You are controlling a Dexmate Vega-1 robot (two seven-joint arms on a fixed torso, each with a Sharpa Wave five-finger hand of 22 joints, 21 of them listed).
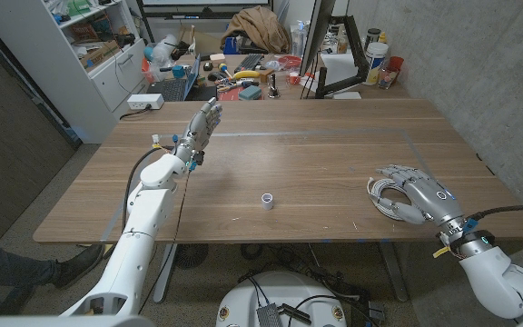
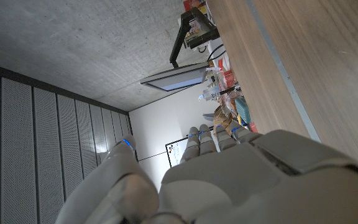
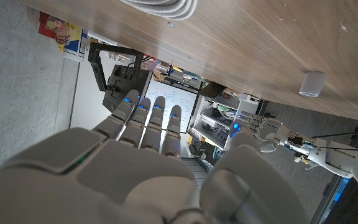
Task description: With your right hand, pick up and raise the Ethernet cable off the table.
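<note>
My right robot hand (image 1: 418, 193), fingers spread and empty, hovers over the coiled Ethernet cable (image 1: 384, 197); I should curl under several loops at nine o'clock before lifting.

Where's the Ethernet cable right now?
In the head view, the coiled Ethernet cable lies on the table's right side, just under the right hand's fingers, right of the small white cup.

No legible text or labels
</note>
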